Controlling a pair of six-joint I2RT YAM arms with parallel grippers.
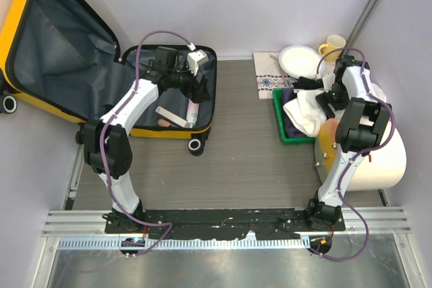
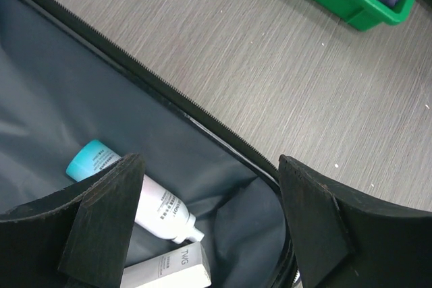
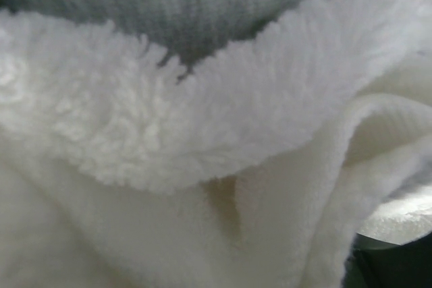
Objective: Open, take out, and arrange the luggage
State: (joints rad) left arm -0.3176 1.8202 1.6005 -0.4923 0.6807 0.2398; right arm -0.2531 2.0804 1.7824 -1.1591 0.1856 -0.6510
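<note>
Open yellow suitcase (image 1: 57, 38) at upper left, lid tilted back, cream cylinder (image 1: 381, 160) at right edge, green tray (image 1: 295, 141) centre right holding white fleece (image 1: 307, 114), left gripper (image 2: 209, 187) spread wide and empty above the suitcase lining, right gripper (image 1: 325, 102) at the fleece, its jaw state not discernible, teal-capped tube (image 2: 155, 200) and white box (image 2: 169, 271) inside the suitcase

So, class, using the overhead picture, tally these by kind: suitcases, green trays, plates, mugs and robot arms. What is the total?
Suitcases: 1
Green trays: 1
Plates: 1
Mugs: 1
Robot arms: 2
Total: 6
</note>
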